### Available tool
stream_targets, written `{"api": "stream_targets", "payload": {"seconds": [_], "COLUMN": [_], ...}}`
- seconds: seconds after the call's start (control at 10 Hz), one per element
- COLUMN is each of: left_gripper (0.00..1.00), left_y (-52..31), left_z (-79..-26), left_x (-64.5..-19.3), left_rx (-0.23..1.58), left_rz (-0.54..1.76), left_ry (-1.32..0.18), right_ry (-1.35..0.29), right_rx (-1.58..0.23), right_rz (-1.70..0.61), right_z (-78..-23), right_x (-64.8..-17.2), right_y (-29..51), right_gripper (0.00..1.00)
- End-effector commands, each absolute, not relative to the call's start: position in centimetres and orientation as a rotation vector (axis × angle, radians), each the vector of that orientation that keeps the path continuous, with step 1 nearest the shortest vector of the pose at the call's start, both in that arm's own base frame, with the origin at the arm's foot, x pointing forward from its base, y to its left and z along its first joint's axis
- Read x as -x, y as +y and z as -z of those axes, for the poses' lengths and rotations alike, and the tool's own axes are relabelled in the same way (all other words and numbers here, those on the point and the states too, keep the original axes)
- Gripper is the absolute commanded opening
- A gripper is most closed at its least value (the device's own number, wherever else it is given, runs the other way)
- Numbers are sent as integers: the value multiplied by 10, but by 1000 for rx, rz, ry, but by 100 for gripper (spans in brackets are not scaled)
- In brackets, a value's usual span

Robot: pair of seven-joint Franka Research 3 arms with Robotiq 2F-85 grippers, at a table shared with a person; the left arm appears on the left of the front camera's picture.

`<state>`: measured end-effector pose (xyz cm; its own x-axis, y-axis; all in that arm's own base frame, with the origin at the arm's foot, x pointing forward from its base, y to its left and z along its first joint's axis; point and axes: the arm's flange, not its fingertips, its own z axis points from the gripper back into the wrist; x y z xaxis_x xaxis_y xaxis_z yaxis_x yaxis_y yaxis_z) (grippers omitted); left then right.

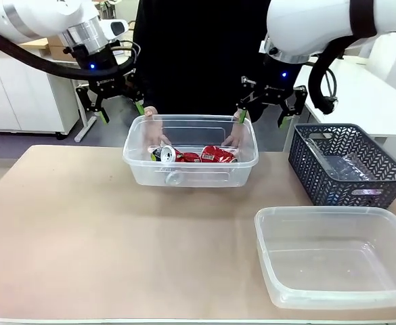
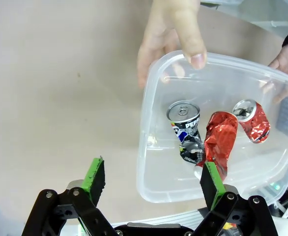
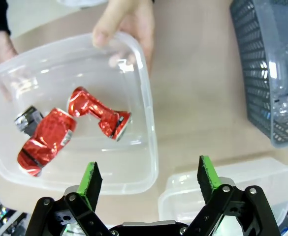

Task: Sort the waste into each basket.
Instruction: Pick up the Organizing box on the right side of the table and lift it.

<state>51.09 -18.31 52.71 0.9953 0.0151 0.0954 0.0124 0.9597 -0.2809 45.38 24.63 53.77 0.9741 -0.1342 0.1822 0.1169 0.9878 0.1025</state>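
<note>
Left hand (image 1: 121, 112) and right hand (image 1: 261, 119) hang released and empty above the clear tub (image 1: 133, 162) held over the counter (image 1: 82, 237). The front view half hides the tub's contents. The left wrist view resolves three cans (image 2: 185, 130) inside it, and a person's fingers (image 2: 183, 34) on its rim.

We saw three cans (image 1: 192, 155) inside a tub (image 1: 142, 173) at the bench's (image 1: 103, 237) far middle, lattice basket (image 1: 317, 181) right of it, larger tub (image 1: 279, 284) nearer us.

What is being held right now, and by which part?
The left gripper and right gripper are open and empty. The person's hands grip the clear tub by its rim.
</note>
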Motion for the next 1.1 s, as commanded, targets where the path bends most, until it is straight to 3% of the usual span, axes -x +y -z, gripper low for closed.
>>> {"api": "stream_targets", "payload": {"seconds": [0.0,0.1,0.2,0.5,0.7,0.8,1.0], "left_gripper": [100,100,100,100,100,100,100], "left_y": [-184,-183,-176,-120,-94,-53,-51], "left_z": [-530,-527,-542,-572,-593,-599,-596], "left_x": [-513,-511,-503,-431,-378,-339,-337], "left_rx": [273,285,286,468,707,879,876], "left_rz": [-16,-1,31,99,246,168,141], "left_ry": [-102,-97,-107,-64,-50,-152,-157], "right_ry": [-190,-190,-222,-198,-131,-191,-216], "right_rx": [-82,-91,-183,-468,-697,-882,-866], "right_rz": [124,127,159,282,303,464,521], "right_z": [-540,-538,-569,-622,-630,-620,-614], "right_x": [-456,-454,-416,-325,-290,-263,-259], "right_y": [245,246,203,113,75,27,19], "right_gripper": [100,100,100,100,100,100,100]}}
